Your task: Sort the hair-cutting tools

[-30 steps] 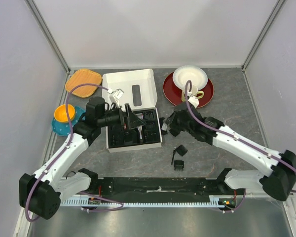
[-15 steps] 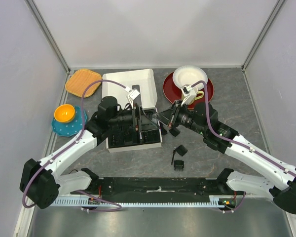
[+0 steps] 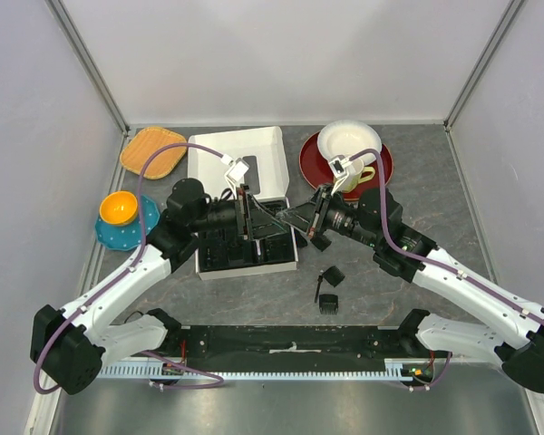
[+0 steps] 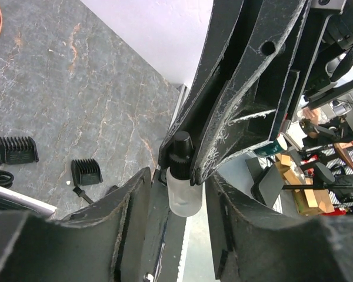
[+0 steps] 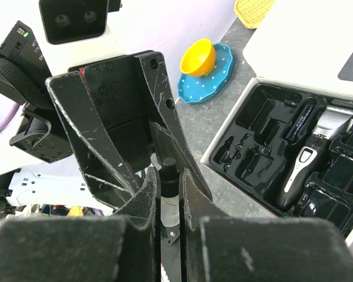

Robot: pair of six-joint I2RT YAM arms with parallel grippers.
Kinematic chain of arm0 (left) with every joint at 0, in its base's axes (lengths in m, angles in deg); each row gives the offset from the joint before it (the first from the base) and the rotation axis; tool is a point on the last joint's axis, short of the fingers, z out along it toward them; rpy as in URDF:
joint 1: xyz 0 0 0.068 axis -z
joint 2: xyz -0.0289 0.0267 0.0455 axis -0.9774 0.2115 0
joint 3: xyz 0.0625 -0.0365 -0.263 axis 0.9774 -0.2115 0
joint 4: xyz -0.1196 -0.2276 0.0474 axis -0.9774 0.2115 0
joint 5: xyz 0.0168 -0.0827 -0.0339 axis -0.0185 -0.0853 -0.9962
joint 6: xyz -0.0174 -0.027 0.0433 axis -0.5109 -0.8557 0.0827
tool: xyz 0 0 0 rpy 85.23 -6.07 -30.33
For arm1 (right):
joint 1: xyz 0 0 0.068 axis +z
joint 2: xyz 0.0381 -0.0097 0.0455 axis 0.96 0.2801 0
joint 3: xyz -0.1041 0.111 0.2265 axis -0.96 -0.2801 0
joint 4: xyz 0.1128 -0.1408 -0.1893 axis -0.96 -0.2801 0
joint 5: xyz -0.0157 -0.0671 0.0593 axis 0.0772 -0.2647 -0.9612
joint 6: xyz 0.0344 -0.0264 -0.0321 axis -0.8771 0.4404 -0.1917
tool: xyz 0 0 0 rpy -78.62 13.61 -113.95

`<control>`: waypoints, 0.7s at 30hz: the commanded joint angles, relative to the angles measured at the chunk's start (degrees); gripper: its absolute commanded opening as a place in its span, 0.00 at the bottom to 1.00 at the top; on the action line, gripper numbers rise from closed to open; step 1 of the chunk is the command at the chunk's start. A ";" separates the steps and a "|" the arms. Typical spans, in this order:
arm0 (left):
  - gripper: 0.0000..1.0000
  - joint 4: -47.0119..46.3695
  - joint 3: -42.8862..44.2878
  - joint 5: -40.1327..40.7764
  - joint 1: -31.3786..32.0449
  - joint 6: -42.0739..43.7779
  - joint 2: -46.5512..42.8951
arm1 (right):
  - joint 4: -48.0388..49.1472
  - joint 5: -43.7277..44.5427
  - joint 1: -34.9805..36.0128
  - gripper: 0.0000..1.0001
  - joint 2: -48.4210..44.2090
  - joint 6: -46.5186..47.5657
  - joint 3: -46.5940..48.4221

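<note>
Where the two arms meet in the top view, over the right end of the white box [image 3: 231, 152], the left gripper [image 3: 270, 220] and right gripper [image 3: 299, 220] point tip to tip. Their black fingers hide whatever sits between them. Two combs [image 3: 332, 275] and a thin brush [image 3: 317, 290] lie on the table [image 3: 435, 181] in front of the box, below the right gripper. A red plate [image 3: 313, 172] carrying a white bowl [image 3: 349, 143] stands behind that gripper.

From the left wrist, a small bottle [image 4: 185, 191], clear with a black cap, shows between the two tools. The right gripper's fingers [image 4: 235, 117] pinch it at the cap. Its clear body hangs between the left gripper's own fingers [image 4: 123, 217], which stand close on both sides. They do not press it yet.

From the right wrist, that gripper's narrow fingers [image 5: 144, 202] clamp the bottle, which is mostly covered. The clipper [image 5: 306, 161] lies in the black tray [image 5: 247, 158], off to the right and apart from both grippers. A yellow bowl [image 5: 197, 57] sits on a blue plate [image 5: 217, 82] beyond.
</note>
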 commanded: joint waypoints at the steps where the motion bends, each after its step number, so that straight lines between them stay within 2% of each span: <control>1: 0.48 1.44 1.14 -1.11 0.19 2.73 -0.79 | 2.77 -0.97 -0.05 0.00 -0.64 -0.08 0.09; 4: 0.47 3.28 1.31 0.20 0.10 4.04 -1.49 | 2.60 -1.06 -0.05 0.00 -0.38 -0.08 0.18; 8: 0.32 6.36 2.01 2.74 0.19 6.50 -1.84 | 1.37 -1.76 0.04 0.01 0.67 0.18 0.79; 11: 0.30 9.61 2.80 5.82 0.19 7.91 -2.02 | -0.47 -2.03 -0.05 0.19 1.73 0.53 1.67; 12: 0.29 10.75 3.15 6.70 0.19 8.26 -1.93 | -1.18 -1.85 0.04 0.32 1.90 0.53 1.93; 13: 0.29 13.54 3.85 7.93 0.19 8.62 -1.76 | -1.36 -1.51 0.04 0.37 2.08 0.45 2.11; 14: 0.29 15.22 4.21 10.90 0.19 9.14 -1.67 | -1.71 -0.54 -0.05 0.49 2.08 0.27 2.20; 16: 0.28 20.39 5.52 15.21 0.10 10.02 -1.14 | -2.59 1.22 -0.05 0.55 2.26 -0.08 2.90; 17: 0.28 22.17 6.05 16.63 0.10 11.07 -0.88 | -4.59 3.75 -0.05 0.64 2.34 -0.34 3.34; 21: 0.28 32.79 8.86 27.95 0.10 12.40 -0.44 | -12.14 11.12 -0.05 0.70 2.79 -1.04 5.71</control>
